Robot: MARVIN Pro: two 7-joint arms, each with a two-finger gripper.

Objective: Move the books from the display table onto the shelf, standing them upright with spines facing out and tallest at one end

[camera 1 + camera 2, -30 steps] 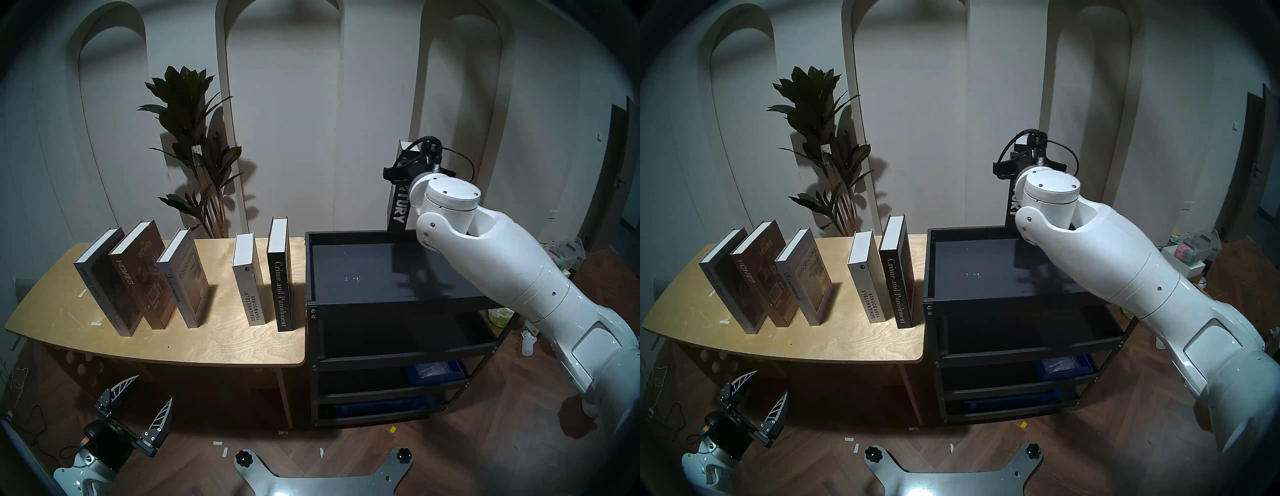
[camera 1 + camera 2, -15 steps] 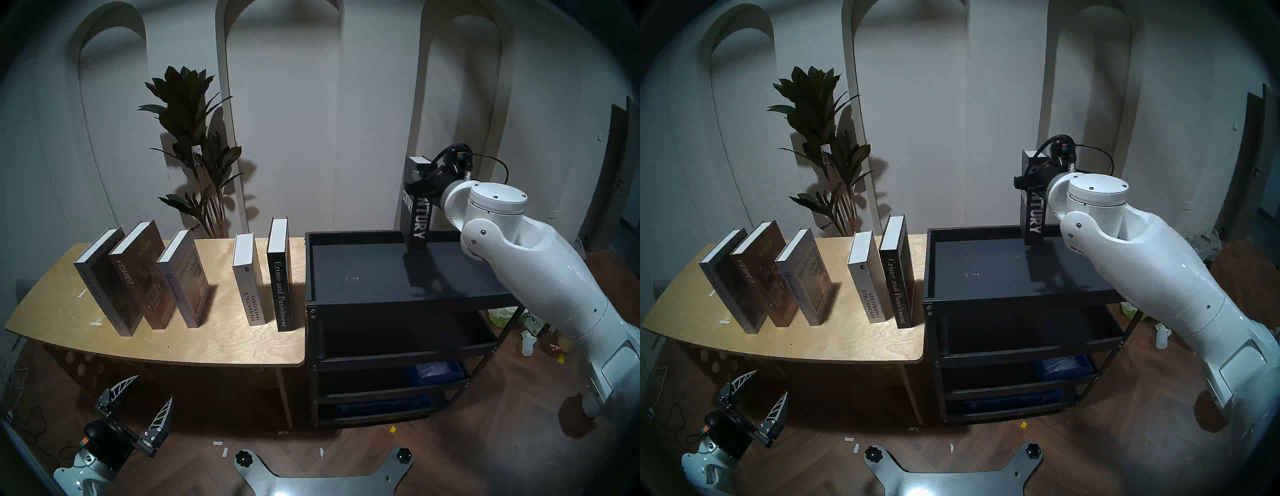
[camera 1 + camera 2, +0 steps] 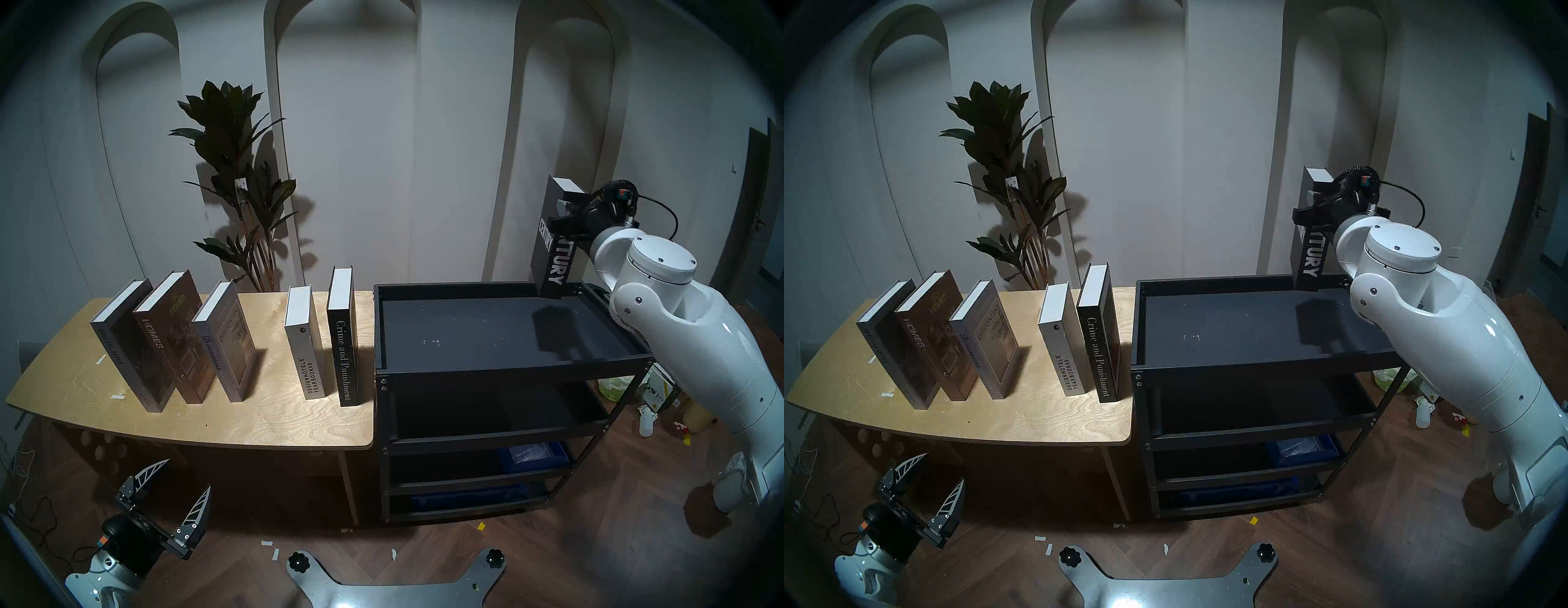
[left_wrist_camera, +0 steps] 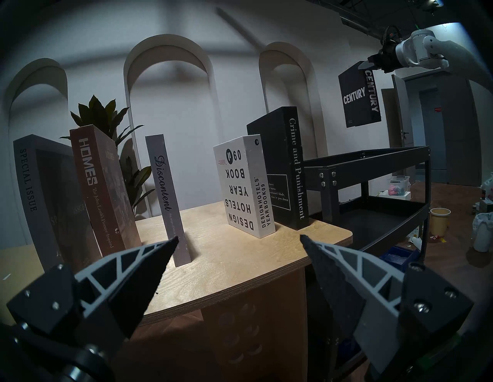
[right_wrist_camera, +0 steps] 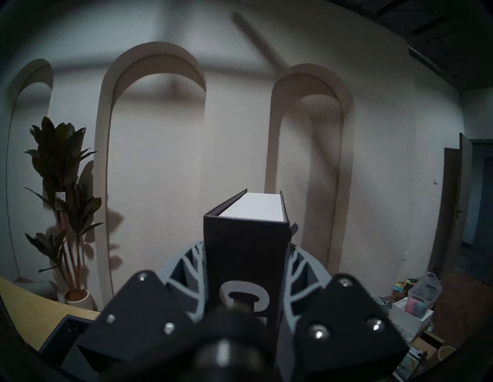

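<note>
Your black "Century" book (image 3: 551, 250) hangs upright in the air above the far right corner of the black metal shelf (image 3: 500, 369), its lower end just over the tray rim, apparently not touching it. The right gripper (image 3: 562, 220) clamps it near the top, one finger on each cover, spine toward you and white page edges up. The right arm (image 3: 695, 339) reaches from the right side across the shelf's right edge, forearm sloping upward, wrist level and pointing at the back wall.

To the left, five books stand on the plywood display table (image 3: 263, 424): "Special Issue" (image 3: 123, 352), "Homes" (image 3: 169, 339), "Discontent" (image 3: 225, 339), all three leaning left, then "Design Hotels Yearbook 09" (image 3: 303, 339) and "Crime and Punishment" (image 3: 343, 335), upright.

The left gripper (image 3: 178, 488) sits low in front of the table, jaws spread wide and holding nothing, pointing level at the table's front edge.
</note>
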